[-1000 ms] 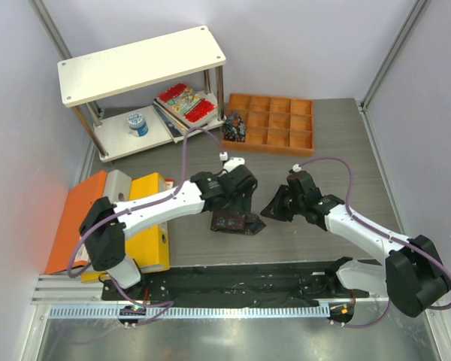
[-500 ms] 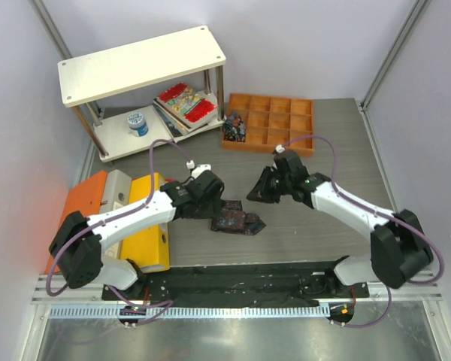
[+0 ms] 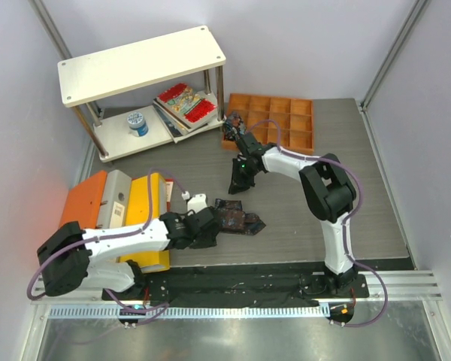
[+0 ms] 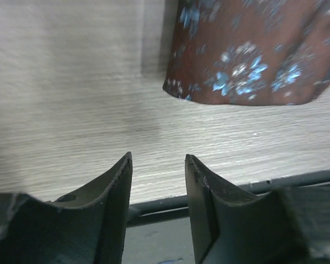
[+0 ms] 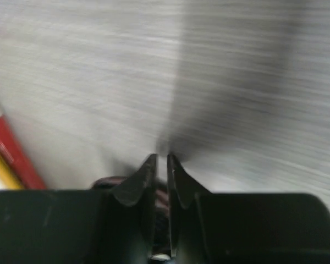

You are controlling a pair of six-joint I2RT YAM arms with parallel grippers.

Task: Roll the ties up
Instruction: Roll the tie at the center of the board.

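Note:
A dark maroon tie with blue flowers (image 3: 239, 220) lies folded on the grey table in front of the arms. It fills the upper right of the left wrist view (image 4: 247, 60). My left gripper (image 3: 210, 229) is open and empty just left of it, low over the table (image 4: 157, 157). My right gripper (image 3: 235, 186) reaches far left, between the tie and the orange tray (image 3: 270, 150). Its jaws (image 5: 161, 157) are almost closed, with dark maroon cloth low between them. A dark rolled bundle (image 3: 234, 124) sits in the tray's left compartment.
A white two-level shelf (image 3: 143, 64) stands at the back left with books (image 3: 184, 101) and a blue spool (image 3: 137, 122). Orange (image 3: 79, 218) and yellow (image 3: 152, 218) binders lie at the left. A black rail runs along the near edge.
My left gripper drew back to the left and nearer. My right gripper swung left and away, towards the tray's near left corner.

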